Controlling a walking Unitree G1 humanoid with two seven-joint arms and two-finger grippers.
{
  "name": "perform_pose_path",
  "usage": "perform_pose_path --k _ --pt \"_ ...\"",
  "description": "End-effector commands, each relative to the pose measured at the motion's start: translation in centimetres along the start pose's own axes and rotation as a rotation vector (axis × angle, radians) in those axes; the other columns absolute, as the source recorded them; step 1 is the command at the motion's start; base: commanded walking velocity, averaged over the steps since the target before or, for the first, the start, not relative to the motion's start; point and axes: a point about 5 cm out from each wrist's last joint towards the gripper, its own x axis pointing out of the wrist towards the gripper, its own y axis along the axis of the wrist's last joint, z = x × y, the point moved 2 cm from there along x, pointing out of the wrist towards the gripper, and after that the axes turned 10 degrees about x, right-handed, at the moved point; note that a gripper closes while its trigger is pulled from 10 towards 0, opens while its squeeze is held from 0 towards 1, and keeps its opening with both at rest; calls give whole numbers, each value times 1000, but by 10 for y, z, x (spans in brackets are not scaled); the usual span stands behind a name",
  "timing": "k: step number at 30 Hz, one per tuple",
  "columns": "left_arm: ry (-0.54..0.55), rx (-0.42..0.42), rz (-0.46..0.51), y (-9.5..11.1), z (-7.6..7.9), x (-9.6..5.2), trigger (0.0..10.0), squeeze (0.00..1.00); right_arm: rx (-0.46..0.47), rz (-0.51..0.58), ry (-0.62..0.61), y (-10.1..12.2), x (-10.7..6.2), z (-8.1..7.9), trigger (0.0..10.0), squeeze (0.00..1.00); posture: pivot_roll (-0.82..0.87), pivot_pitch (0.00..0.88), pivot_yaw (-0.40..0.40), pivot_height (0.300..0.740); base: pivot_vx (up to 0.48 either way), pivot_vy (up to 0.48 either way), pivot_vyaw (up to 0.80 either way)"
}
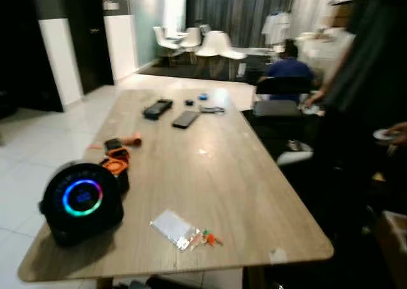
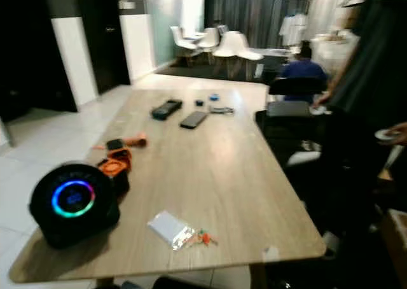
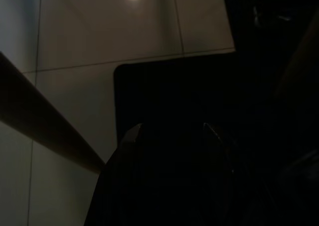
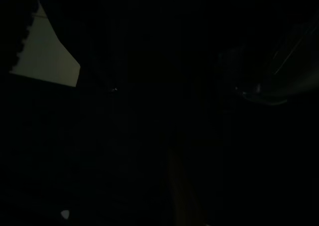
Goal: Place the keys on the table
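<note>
Keys are hard to pick out for certain: the nearest candidate is a small cluster of orange-red bits (image 1: pixel 210 239) lying on the long pale wooden surface (image 1: pixel 229 181), touching a flat clear plastic packet (image 1: pixel 173 227) near its front edge. I cannot tell whether those are the keys, or whether a claw holds them out of sight.

The left claw (image 3: pixel 172 151) appears as two dark fingers against a shadowed floor with a wooden edge alongside; I cannot tell whether it is open, closed or carrying anything. The right wrist view is almost black, and I cannot tell the right claw's state.

Just beside the packet, toward the robot's left, sits a round black speaker with a glowing blue ring (image 1: pixel 81 198), and behind it an orange-and-black tool (image 1: pixel 117 156). Farther up lie a dark phone (image 1: pixel 186 119), a black remote-shaped box (image 1: pixel 158 108) and small items (image 1: pixel 211 109). A person in blue (image 1: pixel 289 66) sits beyond the far end, and another person's dark sleeve (image 1: pixel 375 79) fills the right side.

The risks, as I judge them:
- a release too close to the front edge could send the keys to the floor;
- an arm rising from below could knock the speaker or packet;
- motion blur suggests poor aim;
- the nearby person could be brushed by the right arm.
</note>
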Motion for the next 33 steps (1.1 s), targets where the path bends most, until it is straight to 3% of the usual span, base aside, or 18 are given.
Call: perform_pose_path --k 1,13,17,21,22,33 --pt "-8 6 -26 -8 1 -3 10000 0 1 6 10 3 1 -3 10000 0 4 35 6 740 0 0 0" --pt "-3 3 -26 -8 0 -3 10000 0 -35 13 20 4 1 -2 10000 0 5 35 3 740 0 0 0" --pt "-4 -1 -24 -8 2 -3 10000 0 -68 12 36 4 1 -3 10000 0 6 34 2 740 0 0 800" --pt "-4 -2 -24 -8 2 -3 10000 0 -61 16 31 4 1 -3 10000 0 5 34 1 740 0 0 800" --pt "-4 -5 -24 -8 2 -3 10000 0 -15 10 19 3 1 -3 10000 0 5 34 1 740 0 0 0" --pt "-12 -13 -2 -5 1 -4 10000 0 -31 8 19 2 0 -2 10000 0 2 35 4 740 0 0 0"
